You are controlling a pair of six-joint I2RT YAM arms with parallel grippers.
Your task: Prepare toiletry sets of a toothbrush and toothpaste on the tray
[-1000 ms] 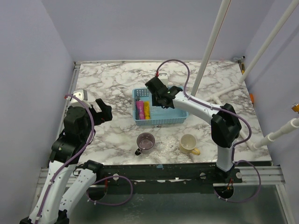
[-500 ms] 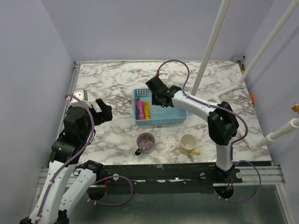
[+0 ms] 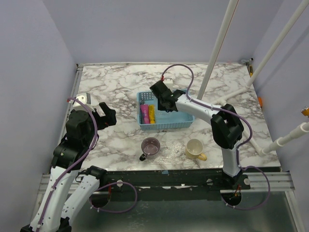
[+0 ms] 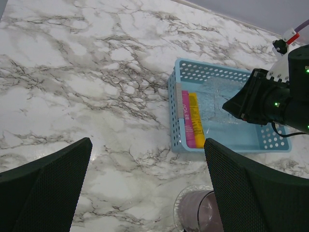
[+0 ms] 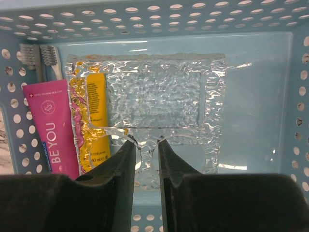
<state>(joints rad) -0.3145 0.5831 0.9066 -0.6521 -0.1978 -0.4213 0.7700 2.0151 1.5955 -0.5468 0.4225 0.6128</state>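
A blue basket [image 3: 166,124] holds a pink toothpaste tube [image 5: 50,125] and a yellow toothpaste tube [image 5: 96,116] side by side at its left. Two toothbrush heads [image 5: 41,55] show above the tubes. A clear, dimpled plastic tray [image 5: 159,92] lies on the basket floor, and its left edge overlaps the yellow tube. My right gripper [image 5: 145,141] reaches down into the basket, its jaws closed on the narrow neck at the tray's near edge. My left gripper [image 4: 147,142] hangs wide open above bare marble, left of the basket [image 4: 231,140], with nothing in it.
A purple mug [image 3: 150,147] and a cream mug [image 3: 195,149] stand on the marble table in front of the basket. White poles rise at the right. My left arm's wrist camera is over the table's left edge.
My right gripper's jaws have narrowed onto the tray's neck, and the arm has moved slightly lower into the basket. The left arm has not moved.
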